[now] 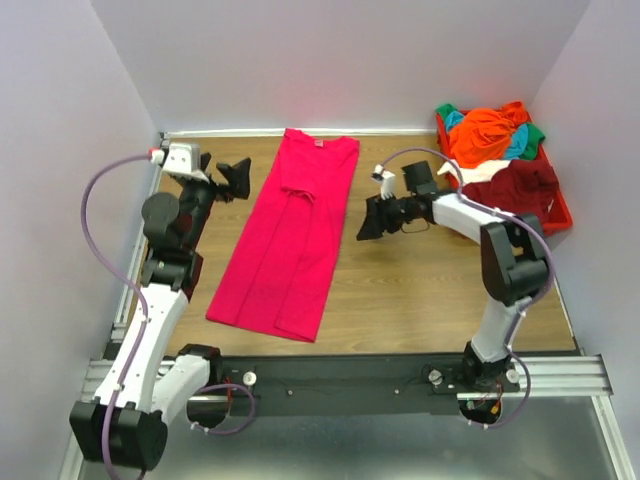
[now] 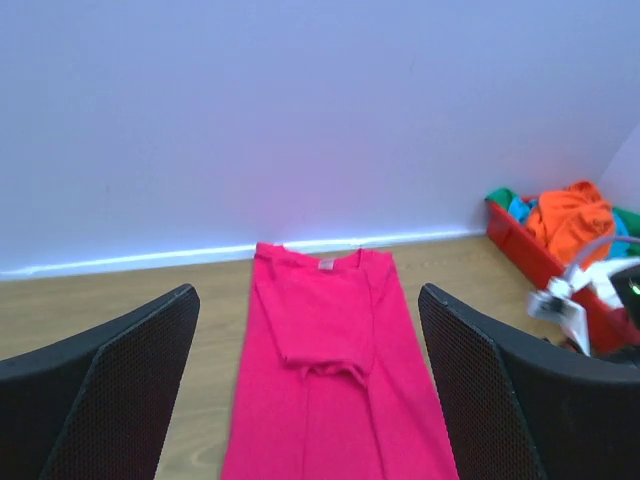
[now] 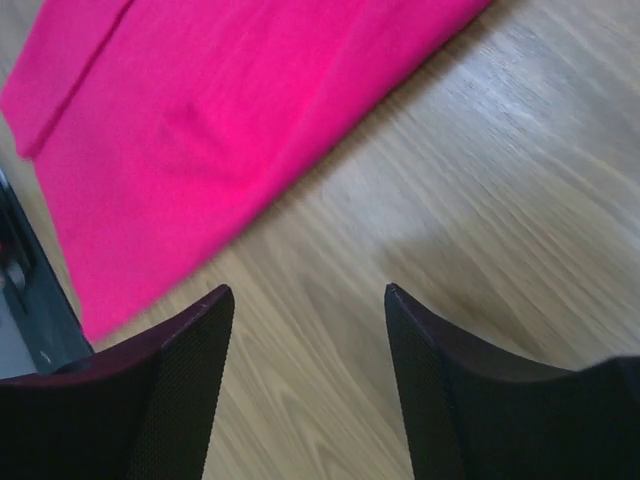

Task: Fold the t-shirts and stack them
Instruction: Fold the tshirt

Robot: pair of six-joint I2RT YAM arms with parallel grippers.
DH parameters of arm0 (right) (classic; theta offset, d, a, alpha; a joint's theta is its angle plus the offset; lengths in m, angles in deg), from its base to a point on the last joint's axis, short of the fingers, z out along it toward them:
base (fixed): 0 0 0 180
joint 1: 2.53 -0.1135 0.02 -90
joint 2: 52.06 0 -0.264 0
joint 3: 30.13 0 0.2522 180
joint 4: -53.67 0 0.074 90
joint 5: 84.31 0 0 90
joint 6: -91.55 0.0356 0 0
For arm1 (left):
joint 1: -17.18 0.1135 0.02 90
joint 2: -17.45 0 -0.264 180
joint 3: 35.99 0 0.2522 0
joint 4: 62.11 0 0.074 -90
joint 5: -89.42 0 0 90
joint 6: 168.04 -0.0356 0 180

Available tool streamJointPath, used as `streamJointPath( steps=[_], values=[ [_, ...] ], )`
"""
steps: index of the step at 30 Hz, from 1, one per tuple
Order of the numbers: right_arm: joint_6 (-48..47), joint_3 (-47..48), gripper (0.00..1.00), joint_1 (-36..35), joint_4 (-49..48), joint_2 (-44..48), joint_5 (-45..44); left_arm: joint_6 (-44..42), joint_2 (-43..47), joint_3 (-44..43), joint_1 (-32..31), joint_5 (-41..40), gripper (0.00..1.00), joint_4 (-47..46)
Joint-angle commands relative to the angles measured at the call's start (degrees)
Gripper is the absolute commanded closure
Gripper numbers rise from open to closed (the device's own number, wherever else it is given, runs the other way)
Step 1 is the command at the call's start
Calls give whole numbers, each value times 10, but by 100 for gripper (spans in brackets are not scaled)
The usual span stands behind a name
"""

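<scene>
Pink shirt [image 1: 295, 230] lies flat on the table [image 1: 420, 300], sides folded in; left gripper [image 1: 235, 180] and right gripper [image 1: 366, 220] flank it, both wide, empty; best pinch both hem corners, lift evenly, fold towards the collar.

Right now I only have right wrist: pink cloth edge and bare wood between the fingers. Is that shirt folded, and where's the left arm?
Observer: In the top view the magenta t-shirt lies flat as a long strip, both sides folded in, collar toward the far wall.
Operator: Left arm?
Observer: The left gripper is off the shirt's left edge near the collar end. Its fingers are open and hold nothing.
Operator: Other shirts?
Observer: They are heaped in the red bin at far right, with the orange shirt on top and the dark maroon shirt nearer.
</scene>
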Motion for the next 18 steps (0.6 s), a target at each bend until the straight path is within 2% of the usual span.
streamJointPath(
  steps=[1,5,9,13,18],
  values=[
    [192,47,32,-39,-59,-85,-121,-42,69,100,1,-3,2,37],
    [258,72,32,-56,-95,-138,-128,-89,179,160,1,-59,2,85],
    [282,103,33,-66,-99,-189,-116,-104,229,173,0,-90,2,93],
    [298,119,44,-70,-98,-224,-106,-111,229,169,0,-95,2,90],
    [300,122,65,-70,-97,-240,-125,-110,224,165,0,-89,2,94]
  ],
)
